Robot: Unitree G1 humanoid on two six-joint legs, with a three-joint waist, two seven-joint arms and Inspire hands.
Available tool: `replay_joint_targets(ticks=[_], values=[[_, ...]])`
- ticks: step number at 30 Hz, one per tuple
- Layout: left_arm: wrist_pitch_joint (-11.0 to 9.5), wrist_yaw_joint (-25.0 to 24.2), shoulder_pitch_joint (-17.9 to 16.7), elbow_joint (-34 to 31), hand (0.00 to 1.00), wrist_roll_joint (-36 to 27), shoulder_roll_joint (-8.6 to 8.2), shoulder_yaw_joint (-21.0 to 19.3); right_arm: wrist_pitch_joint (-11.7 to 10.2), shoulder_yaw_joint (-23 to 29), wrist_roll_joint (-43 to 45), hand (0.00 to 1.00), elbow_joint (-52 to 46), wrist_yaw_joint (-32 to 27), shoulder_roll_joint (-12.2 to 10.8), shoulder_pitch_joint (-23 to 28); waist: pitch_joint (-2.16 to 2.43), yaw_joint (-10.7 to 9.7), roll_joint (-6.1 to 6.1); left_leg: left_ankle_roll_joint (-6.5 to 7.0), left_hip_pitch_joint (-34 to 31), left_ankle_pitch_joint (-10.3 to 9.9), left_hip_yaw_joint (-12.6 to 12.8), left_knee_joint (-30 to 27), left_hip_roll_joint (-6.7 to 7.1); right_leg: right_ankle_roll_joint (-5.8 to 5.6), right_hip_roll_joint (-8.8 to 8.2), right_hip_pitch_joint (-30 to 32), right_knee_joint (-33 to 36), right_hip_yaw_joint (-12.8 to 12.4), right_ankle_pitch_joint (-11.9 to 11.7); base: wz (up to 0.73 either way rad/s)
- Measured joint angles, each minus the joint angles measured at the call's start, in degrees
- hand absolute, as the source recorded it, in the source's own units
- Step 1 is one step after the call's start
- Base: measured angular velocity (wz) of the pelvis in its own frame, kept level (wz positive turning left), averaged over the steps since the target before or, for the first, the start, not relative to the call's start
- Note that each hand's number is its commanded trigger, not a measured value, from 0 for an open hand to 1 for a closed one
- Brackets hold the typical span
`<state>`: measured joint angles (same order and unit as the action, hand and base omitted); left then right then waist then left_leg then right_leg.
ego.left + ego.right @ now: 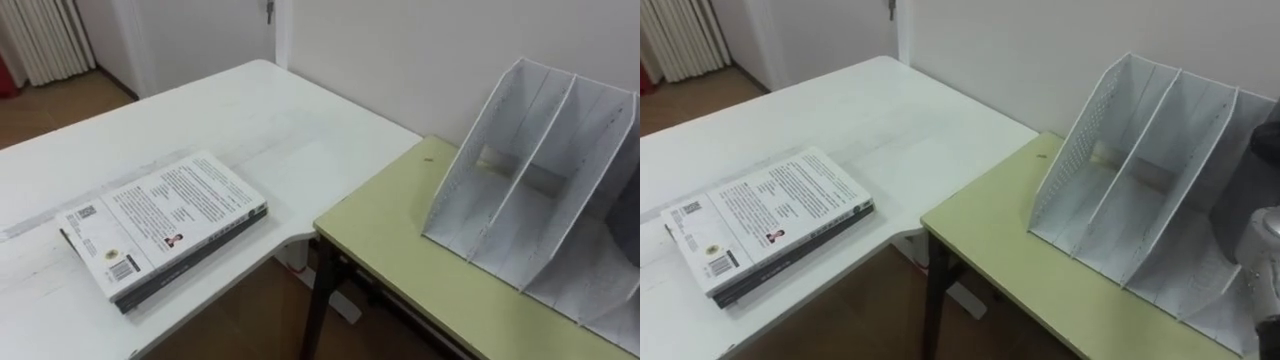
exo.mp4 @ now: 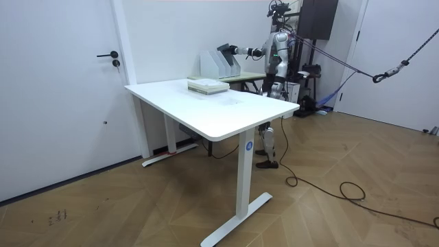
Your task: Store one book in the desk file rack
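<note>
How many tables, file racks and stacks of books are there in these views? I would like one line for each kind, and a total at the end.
Tables: 2, the white table and the yellow-green table
File racks: 1, the white file rack on the yellow-green table
Stacks of books: 1, the stack of books on the white table
Total: 4

White book (image 1: 165,222), white perforated file rack (image 1: 532,182), yellow-green desk (image 1: 400,235), white table (image 1: 225,110)

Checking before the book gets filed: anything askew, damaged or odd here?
Nothing stands out. The stacked books lie flat on the white table, and the file rack stands upright on the green desk.
</note>
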<state>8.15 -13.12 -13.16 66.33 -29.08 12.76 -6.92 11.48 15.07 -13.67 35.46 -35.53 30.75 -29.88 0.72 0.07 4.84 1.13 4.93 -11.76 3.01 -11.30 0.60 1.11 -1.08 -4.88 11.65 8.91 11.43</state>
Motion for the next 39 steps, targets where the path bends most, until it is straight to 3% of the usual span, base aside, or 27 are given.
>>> replay_joint_targets(ticks=[1, 3, 20, 32, 39], values=[[0.1, 0.0, 0.0, 0.0, 0.00, 0.0, 0.03, -0.1, 0.3, 0.0, 0.0, 0.00, 0.0, 0.1, 0.2, 0.0, 0.02, 0.0, -0.04, 0.00, 0.0, 0.0, 0.0, 0.0, 0.00, 0.00, 0.01, 0.0, 0.0, -0.1, 0.0, 0.00], [0.3, 0.0, -0.4, -0.3, 0.00, 0.0, 0.06, -0.3, 1.2, 0.0, -0.1, 0.00, 0.0, 0.8, 1.0, 0.0, 0.05, 0.0, -0.09, 0.00, 0.2, 0.0, 0.1, 0.0, 0.00, 0.00, 0.03, -0.1, 0.1, -0.2, 0.0, 0.00], [1.4, 0.3, -1.4, -0.7, 0.00, 0.2, 1.54, -0.8, 1.8, -0.2, -1.9, 0.00, 4.9, 2.0, 4.4, -3.9, 0.03, 0.1, -0.01, 0.00, 0.6, 0.0, 0.2, 0.0, -0.04, 0.01, 0.05, -0.3, 0.1, -0.4, 0.0, 0.00], [1.3, 1.3, -1.4, -0.5, 0.00, 0.0, 1.54, -0.2, 1.8, -1.0, -3.1, 0.00, 4.9, 2.1, 4.5, -4.5, -0.24, 0.2, -0.33, 0.00, 0.7, 0.0, 0.1, 0.0, -0.04, 0.01, 0.05, -0.7, 0.1, -0.3, 0.0, 0.00], [1.0, 1.3, -0.8, -1.2, 0.00, 1.9, 1.55, -0.1, 1.8, -1.4, -11.6, 0.00, 0.7, 3.4, 4.6, -5.6, -0.26, 0.0, -0.38, 0.00, 0.4, 0.0, 0.2, 0.2, -0.04, 0.01, 0.10, -0.1, 0.1, -0.6, 0.0, -0.01]])
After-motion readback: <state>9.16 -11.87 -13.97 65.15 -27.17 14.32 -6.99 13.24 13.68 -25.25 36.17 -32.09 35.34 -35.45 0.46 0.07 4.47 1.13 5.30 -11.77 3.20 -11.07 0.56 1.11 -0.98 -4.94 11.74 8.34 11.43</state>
